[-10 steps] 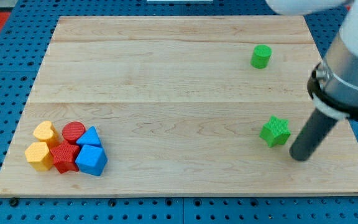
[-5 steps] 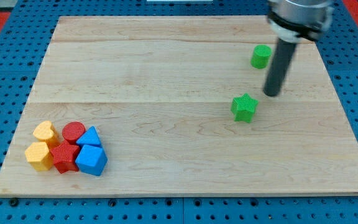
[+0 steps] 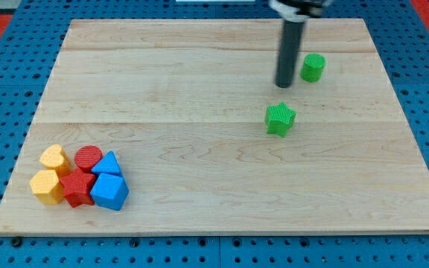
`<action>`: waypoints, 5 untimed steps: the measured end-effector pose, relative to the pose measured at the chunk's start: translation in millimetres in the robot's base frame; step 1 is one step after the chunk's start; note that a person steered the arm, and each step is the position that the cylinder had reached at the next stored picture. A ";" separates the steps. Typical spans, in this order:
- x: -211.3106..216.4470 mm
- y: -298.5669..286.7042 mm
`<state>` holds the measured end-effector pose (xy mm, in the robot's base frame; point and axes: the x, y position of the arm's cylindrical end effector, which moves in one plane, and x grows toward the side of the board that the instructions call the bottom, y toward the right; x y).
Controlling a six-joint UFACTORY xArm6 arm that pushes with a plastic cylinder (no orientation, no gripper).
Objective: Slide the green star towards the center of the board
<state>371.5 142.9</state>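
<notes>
The green star lies on the wooden board, right of the board's middle. My tip stands just above the star toward the view's top, a small gap apart from it. A green cylinder stands close to the right of the rod, near the view's top right.
A tight cluster sits at the board's bottom left: two yellow blocks, a red cylinder, a red star, a blue triangular block and a blue block. Blue pegboard surrounds the board.
The green star has slid left and toward the view's top, from the lower right toward the middle. My tip has moved from the star's right, up and left, to above the star.
</notes>
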 end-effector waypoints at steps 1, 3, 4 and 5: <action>49.7 79.1; 107.5 32.1; 54.5 -36.0; -19.5 -95.6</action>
<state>352.0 47.3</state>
